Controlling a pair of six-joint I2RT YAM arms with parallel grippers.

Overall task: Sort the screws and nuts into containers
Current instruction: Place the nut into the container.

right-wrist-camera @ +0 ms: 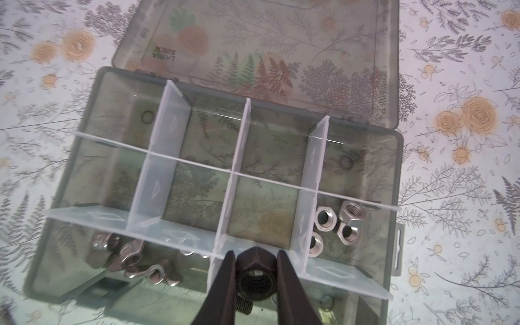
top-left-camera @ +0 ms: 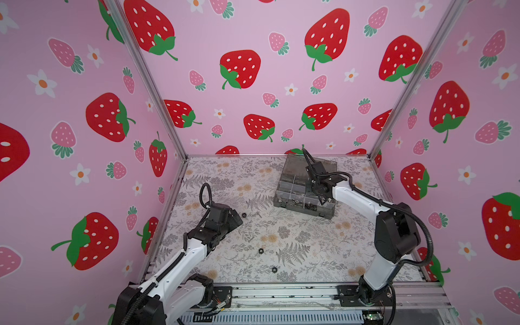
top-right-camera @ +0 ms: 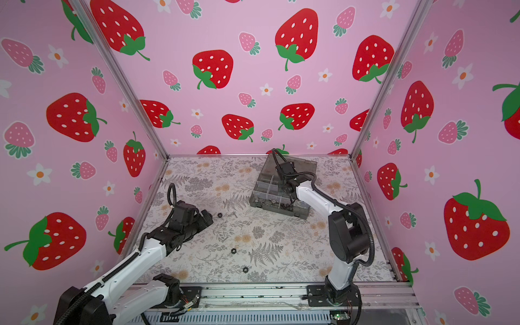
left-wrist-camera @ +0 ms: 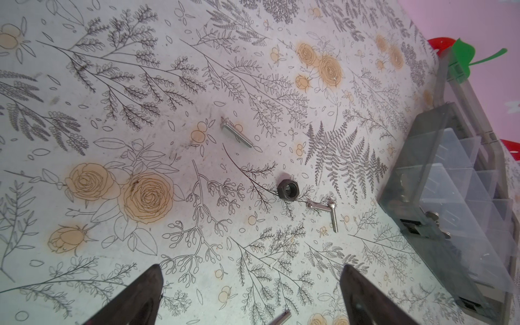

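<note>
Right wrist view shows the right gripper closed snugly on a black nut, poised above the open box. Wing nuts and silver hex nuts already lie sorted apart inside it. In a top view the box sits right of centre, while loose nuts and screws lie at lower centre. The left gripper gapes wide, holding nothing. Roughly halfway done, I judge.
</note>
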